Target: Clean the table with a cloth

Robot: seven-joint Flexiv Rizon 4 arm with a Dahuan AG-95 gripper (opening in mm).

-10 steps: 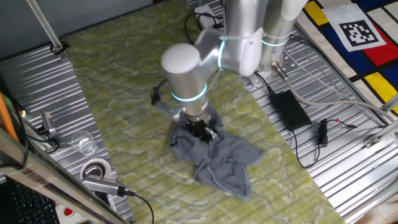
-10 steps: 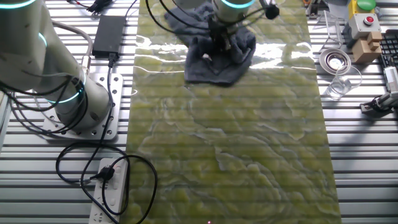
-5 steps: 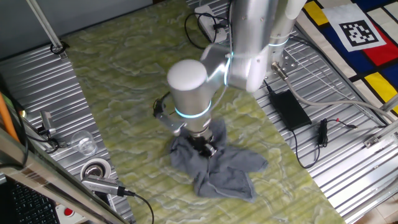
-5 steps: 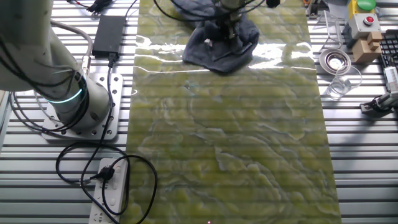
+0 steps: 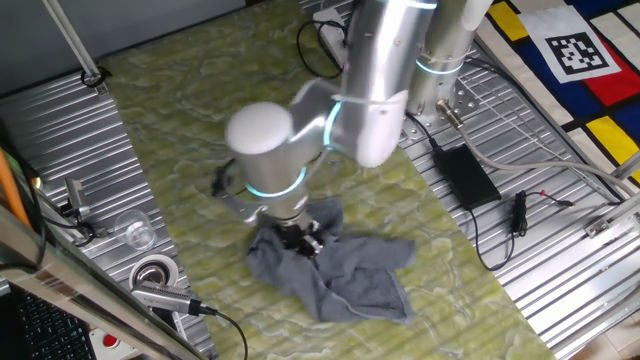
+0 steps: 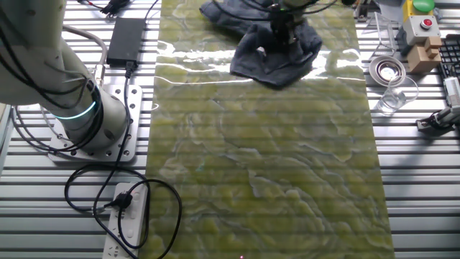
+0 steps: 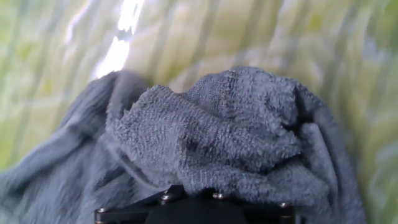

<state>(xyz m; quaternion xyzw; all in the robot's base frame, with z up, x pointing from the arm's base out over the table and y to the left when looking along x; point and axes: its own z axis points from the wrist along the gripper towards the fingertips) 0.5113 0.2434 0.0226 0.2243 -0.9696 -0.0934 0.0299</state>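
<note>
Pressing down from above, your hand (image 5: 300, 238) sits on the bunched middle of the cloth (image 5: 345, 275), which lies crumpled on the desk (image 5: 180, 130). You cannot tell whether the fingers are apart or clamped; fabric hides them. The rag trails away from the hand toward the desk's near edge in one fixed view. Its blue-grey terry looks nubby and folded against the glossy yellow-green marbled surface.

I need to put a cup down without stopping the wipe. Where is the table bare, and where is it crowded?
The table is bare across its whole lower stretch in the other fixed view, from below the cloth to the near edge, between the ribbed panels. It is crowded at the far end, where the gripper presses the cloth, and beside the clear glass and tape roll.
</note>
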